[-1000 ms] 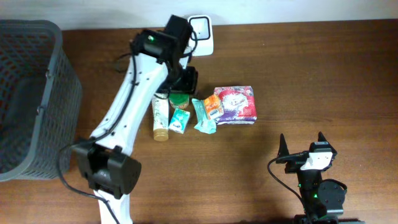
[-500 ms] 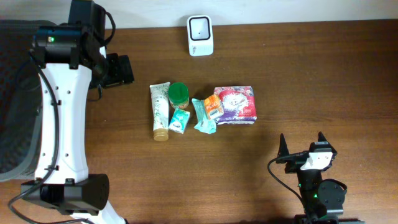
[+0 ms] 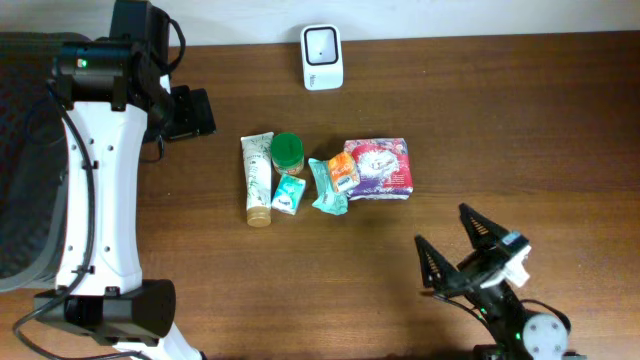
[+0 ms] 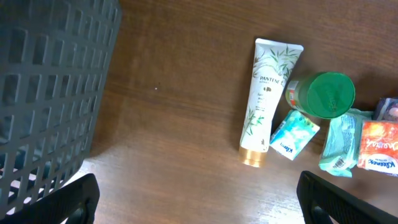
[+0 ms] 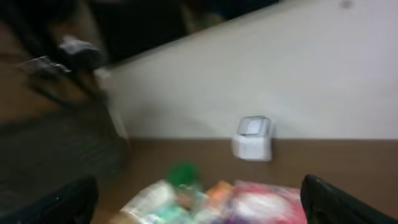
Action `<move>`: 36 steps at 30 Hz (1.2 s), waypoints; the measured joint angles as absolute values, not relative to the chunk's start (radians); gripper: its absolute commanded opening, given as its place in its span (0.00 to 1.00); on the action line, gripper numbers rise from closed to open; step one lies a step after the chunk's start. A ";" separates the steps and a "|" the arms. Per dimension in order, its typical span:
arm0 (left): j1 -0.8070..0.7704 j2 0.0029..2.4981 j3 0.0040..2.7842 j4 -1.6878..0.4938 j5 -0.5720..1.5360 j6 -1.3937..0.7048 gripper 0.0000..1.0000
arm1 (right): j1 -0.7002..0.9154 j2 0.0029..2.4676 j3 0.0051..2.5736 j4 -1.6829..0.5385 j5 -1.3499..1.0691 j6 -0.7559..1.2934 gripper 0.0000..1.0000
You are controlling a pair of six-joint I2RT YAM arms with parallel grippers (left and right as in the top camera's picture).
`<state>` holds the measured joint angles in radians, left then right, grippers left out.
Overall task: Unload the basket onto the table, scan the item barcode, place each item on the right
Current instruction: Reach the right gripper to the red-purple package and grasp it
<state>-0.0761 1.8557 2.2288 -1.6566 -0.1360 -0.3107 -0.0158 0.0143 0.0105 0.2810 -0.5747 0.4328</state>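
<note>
Several items lie in a row mid-table: a white Pantene tube (image 3: 257,178) (image 4: 267,93), a green-lidded jar (image 3: 287,152) (image 4: 323,94), a small teal packet (image 3: 289,192), a teal pouch (image 3: 326,187), an orange packet (image 3: 343,170) and a pink pack (image 3: 381,167). The white scanner (image 3: 322,57) (image 5: 254,138) stands at the back edge. My left gripper (image 3: 190,112) (image 4: 199,205) hovers left of the items, open and empty. Near the front right, my right gripper (image 3: 440,224) (image 5: 199,208) is open and empty, facing the items. Its view is blurred.
A dark grey mesh basket (image 3: 20,150) (image 4: 50,93) fills the table's left side, right beside my left arm. A pale wall runs behind the scanner. Bare wood lies between the items and my right gripper.
My left arm has swung from above the items to the left, beside the basket. In the last half second my right gripper has turned and shifted left.
</note>
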 measured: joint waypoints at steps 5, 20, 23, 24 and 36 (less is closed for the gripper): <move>-0.076 1.856 2.229 -1.657 -0.136 -0.311 0.99 | -0.016 0.014 0.010 0.566 -0.663 0.707 0.98; -0.076 1.856 2.223 -1.657 -0.136 -0.315 0.99 | -0.016 0.807 1.090 -0.308 -0.438 0.023 0.99; -0.076 1.856 2.223 -1.656 -0.136 -0.314 0.99 | -0.016 1.173 1.423 -0.733 -0.453 0.014 0.98; -0.076 1.856 2.223 -1.656 -0.135 -0.315 0.99 | -0.016 1.256 1.504 -0.861 -0.461 0.012 0.99; -0.076 1.856 2.223 -1.657 -0.136 -0.315 0.99 | -0.016 1.887 1.603 -1.055 -0.537 0.010 0.98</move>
<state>-0.0761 1.8561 2.2227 -1.6569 -0.1356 -0.3145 -0.0158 1.8866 1.6032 -1.0554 -0.5365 0.0105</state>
